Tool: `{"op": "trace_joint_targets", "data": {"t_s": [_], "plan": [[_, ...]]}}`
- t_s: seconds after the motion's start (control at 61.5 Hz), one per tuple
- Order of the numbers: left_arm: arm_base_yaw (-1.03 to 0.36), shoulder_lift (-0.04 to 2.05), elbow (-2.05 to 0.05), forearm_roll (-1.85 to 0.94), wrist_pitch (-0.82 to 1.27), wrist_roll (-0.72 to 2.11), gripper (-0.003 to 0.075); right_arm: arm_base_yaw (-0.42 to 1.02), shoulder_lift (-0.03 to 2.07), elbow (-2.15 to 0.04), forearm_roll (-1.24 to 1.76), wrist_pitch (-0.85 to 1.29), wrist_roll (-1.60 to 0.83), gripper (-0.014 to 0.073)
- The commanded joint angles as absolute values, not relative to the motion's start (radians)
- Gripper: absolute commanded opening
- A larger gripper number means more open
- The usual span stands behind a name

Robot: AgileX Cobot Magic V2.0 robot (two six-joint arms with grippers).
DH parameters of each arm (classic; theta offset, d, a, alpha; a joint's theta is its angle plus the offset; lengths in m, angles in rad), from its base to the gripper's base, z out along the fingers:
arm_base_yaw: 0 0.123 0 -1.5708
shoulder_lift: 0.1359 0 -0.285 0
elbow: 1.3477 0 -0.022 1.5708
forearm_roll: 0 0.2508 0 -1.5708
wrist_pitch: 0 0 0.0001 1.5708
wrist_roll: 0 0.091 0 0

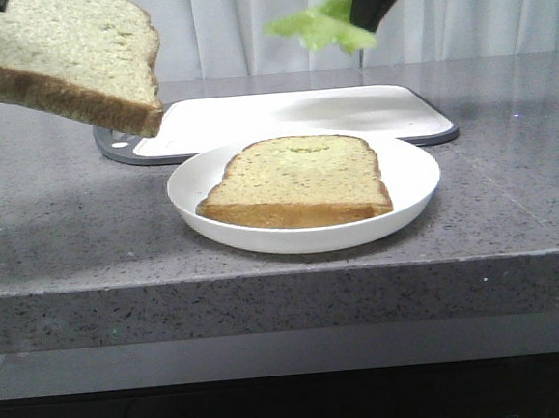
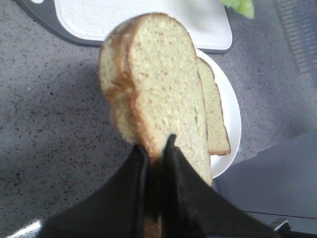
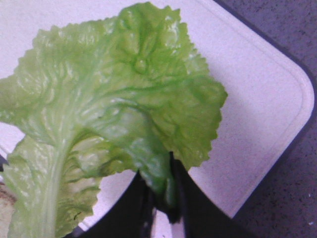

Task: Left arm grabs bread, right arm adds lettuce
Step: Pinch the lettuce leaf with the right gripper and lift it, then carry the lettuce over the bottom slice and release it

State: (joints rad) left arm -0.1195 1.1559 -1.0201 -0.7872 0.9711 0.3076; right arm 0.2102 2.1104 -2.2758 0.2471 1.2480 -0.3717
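Countertop [image 1: 51, 256]: grey speckled stone surface; carries the plate and the cutting board.
Cutting board [image 1: 282, 112]: white face with a dark rim, flat on the countertop, directly behind the plate and touching or nearly touching its far rim.
Plate [image 1: 408, 175]: round, white, shallow; landmark for all positions below.
Second slice [image 1: 301, 178]: lies flat in the plate, faint green smear on its top face.
Bread [image 1: 54, 52]: raised clear of the countertop, up and to the left of the plate, tilted; crust edge faces the camera.
Left gripper [image 2: 157, 148]: black fingers closed tight on the crust edge of the bread, one finger on each face.
Lettuce [image 1: 323, 26]: ruffled light-green leaf, suspended above the cutting board, behind and above the plate.
Right gripper [image 3: 163, 191]: black fingers pinched shut on the leaf's stem end; leaf spreads away from the tips.
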Motion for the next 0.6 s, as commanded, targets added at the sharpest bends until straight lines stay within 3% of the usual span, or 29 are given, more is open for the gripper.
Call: {"op": "trace_joint_targets", "data": {"t_s": [0.0, 0.244, 0.585], "plan": [[-0.119, 1.137, -1.046, -0.837, 0.936, 0.309, -0.0019, 0.204, 2.009, -2.295, 0.284, 1.334, -0.341, -0.0059], [-0.119, 1.137, -1.046, -0.837, 0.936, 0.309, -0.0019, 0.235, 1.870, -2.093, 0.340, 1.308, -0.340, -0.0059], [-0.119, 1.137, -1.046, -0.837, 0.936, 0.309, -0.0019, 0.346, 1.515, -1.429, 0.342, 0.930, -0.349, -0.0059]]}}
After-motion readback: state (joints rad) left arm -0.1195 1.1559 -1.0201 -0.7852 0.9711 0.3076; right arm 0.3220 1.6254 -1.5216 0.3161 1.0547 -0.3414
